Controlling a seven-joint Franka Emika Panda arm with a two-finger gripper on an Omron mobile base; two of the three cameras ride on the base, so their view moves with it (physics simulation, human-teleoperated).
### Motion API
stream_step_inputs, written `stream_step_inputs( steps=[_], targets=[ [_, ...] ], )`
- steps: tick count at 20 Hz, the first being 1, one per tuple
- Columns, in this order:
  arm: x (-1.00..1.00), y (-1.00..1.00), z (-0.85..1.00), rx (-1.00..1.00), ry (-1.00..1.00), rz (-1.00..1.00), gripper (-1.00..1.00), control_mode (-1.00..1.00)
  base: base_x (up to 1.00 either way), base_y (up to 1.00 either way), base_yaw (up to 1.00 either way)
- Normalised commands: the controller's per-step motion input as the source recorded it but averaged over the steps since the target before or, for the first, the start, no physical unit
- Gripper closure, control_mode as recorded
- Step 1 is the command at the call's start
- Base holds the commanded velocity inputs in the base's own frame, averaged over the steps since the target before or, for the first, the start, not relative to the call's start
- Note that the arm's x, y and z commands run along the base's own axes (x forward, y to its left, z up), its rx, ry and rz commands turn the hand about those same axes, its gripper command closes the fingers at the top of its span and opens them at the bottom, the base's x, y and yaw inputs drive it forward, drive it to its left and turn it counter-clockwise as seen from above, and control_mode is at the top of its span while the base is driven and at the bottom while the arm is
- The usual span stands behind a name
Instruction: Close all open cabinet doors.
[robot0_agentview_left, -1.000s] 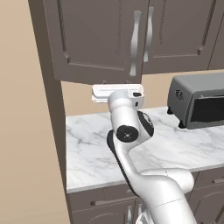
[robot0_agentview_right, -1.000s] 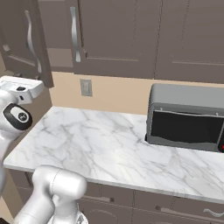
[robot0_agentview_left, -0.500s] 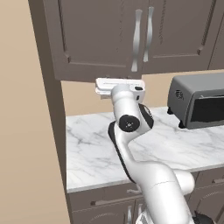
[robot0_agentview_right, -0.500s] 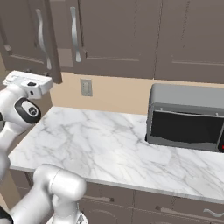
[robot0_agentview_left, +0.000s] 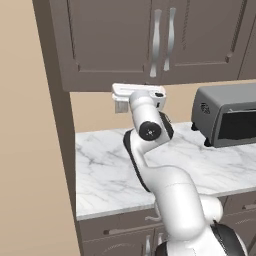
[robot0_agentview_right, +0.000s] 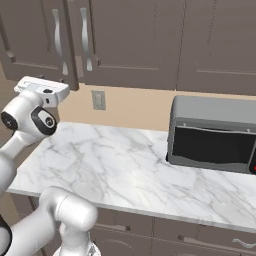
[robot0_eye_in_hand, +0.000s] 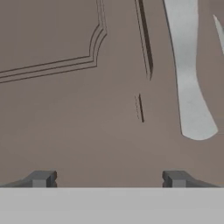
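Two tall dark cabinet doors meet above the counter's left end. The left cabinet door (robot0_agentview_left: 107, 37) (robot0_agentview_right: 32, 42) stands almost flush with its neighbour (robot0_agentview_left: 205, 35) (robot0_agentview_right: 130, 40). In the right base view its right edge still juts out a little. My hand (robot0_agentview_left: 137, 94) (robot0_agentview_right: 42, 90) is raised just below and in front of that door's lower edge. Seen from the hand, the door panel (robot0_eye_in_hand: 70, 96) is very close, with a curved silver handle (robot0_eye_in_hand: 188, 78) at the right. My gripper (robot0_eye_in_hand: 108, 179) is open, its fingertips (robot0_eye_in_hand: 41, 178) wide apart, nothing between them.
A grey toaster oven (robot0_agentview_left: 225, 117) (robot0_agentview_right: 215, 132) stands on the white marble counter (robot0_agentview_left: 115, 170) (robot0_agentview_right: 115, 170) to the right. A wall outlet (robot0_agentview_right: 98, 100) sits under the cabinets. More shut cabinet doors (robot0_agentview_right: 220, 45) run to the right. Drawer fronts (robot0_agentview_left: 115, 230) lie below the counter.
The left cabinet door has swung from clearly open to almost flush. My hand has risen and moved in toward the cabinet along with it.
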Motion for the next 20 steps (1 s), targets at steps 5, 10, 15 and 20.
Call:
stream_step_inputs(
  steps=[5,10,15,20],
  targets=[
    [0.33,-0.11,0.00,0.00,0.00,0.01,-1.00,-1.00,0.00,0.00,0.00],
    [0.23,-0.02,0.00,0.00,0.00,0.01,-1.00,-1.00,0.00,0.00,0.00],
    [0.16,0.00,0.00,0.00,0.01,0.00,-1.00,-1.00,0.00,0.00,0.00],
    [0.14,0.00,0.00,0.00,0.04,0.00,-1.00,-1.00,0.00,0.00,0.00]
  ],
)
